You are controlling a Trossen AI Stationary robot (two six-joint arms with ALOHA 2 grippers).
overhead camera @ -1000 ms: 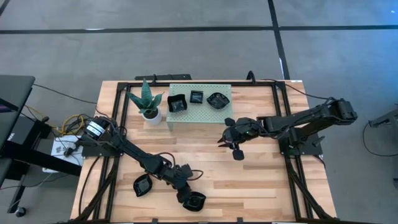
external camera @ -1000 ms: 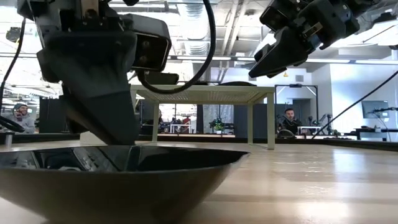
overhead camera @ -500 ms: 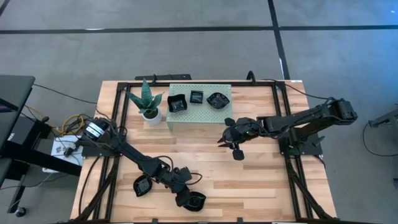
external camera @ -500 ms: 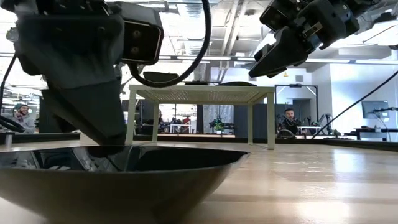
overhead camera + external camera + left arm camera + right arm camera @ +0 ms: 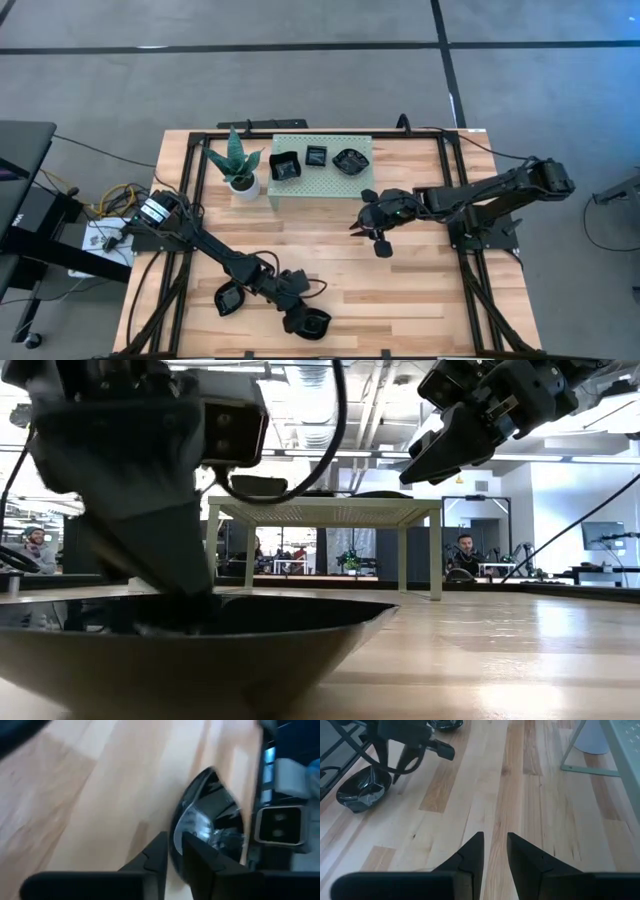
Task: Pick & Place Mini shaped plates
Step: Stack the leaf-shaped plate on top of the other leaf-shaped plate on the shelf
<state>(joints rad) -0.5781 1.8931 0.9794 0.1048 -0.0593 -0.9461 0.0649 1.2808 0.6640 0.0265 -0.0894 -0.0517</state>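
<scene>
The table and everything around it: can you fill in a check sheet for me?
Surface: bare wooden table.
Job's things: three black mini plates on the green stand; two more near the front edge, one beside the left arm, one at its gripper.
Clutter: potted plant.
Grippers: left gripper, jaws astride that plate's rim; right gripper above mid-table, jaws slightly apart, empty.
Cables: bundle at the left edge.
Surroundings: seated people beyond.

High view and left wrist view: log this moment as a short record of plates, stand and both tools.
plates on stand: three, on the pale green stand
plates on table: two, near front edge
left tool: fingers straddling rim of front plate
right tool: above mid-table, empty, fingers a little apart
plant: beside stand
</scene>
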